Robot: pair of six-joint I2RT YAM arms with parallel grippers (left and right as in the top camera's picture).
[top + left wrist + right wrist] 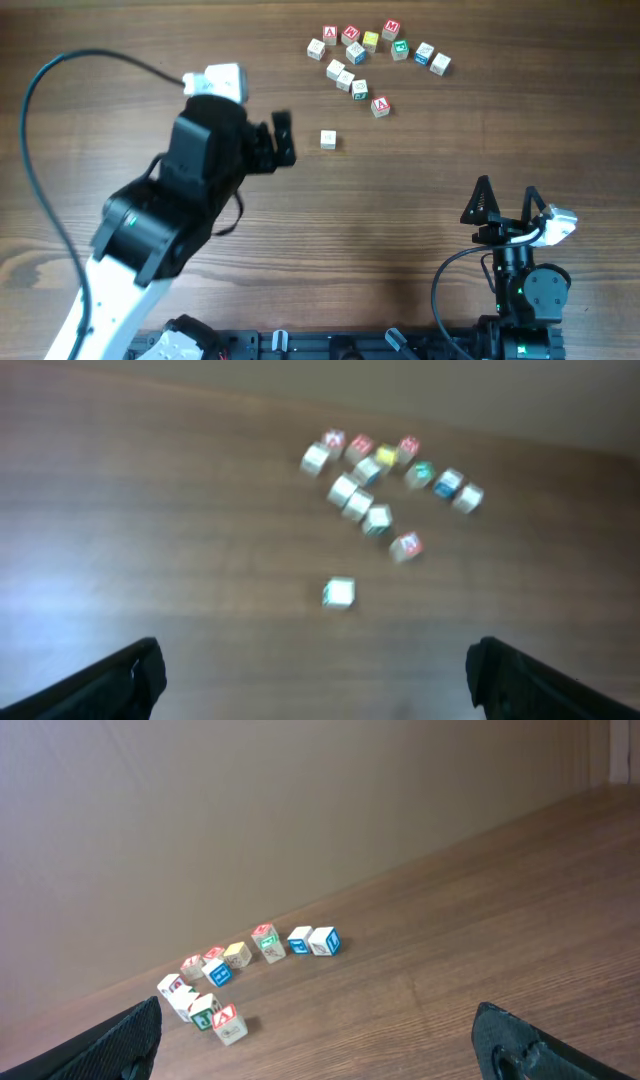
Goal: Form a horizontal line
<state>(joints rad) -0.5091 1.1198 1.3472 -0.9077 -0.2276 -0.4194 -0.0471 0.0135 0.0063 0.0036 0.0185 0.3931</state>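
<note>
Horizontal line: not formed yet, and no finished row is seen in any view. One lone cube (328,139) is set apart on the table (450,140), at centre of the overhead frame, upper half. The other cubes (356,52) are bunched in a loose cluster along the top, right of centre. Three pale ones in it touch, but on a diagonal, not a horizontal.

Left gripper (315,660): jaws spread wide, nothing held. In overhead it is placed just left of the lone cube. In the left wrist view the cube is seen mid-frame, above the gap between the fingers. That view is blurred, so the cube faces cannot be read there.

Right gripper (507,192): parked lower right in overhead, fully open, empty, well apart from every cube.

Step in hand, as judged: the row is to be started, with the lone cube likely used as anchor.

How it is best done:
- The red-lettered cube (380,105) at the cluster's lower edge should be taken first. Its sides look free and it lies nearest the anchor.
- Jaws should be squared to two opposite faces before descent, otherwise the cube gets twisted on closing.
- Neighbours in the cluster must not be clipped by the wide-open fingers.
- The cube should be set down edge to edge with the anchor, along the frame's left-right axis, and released without the anchor being nudged.
</note>
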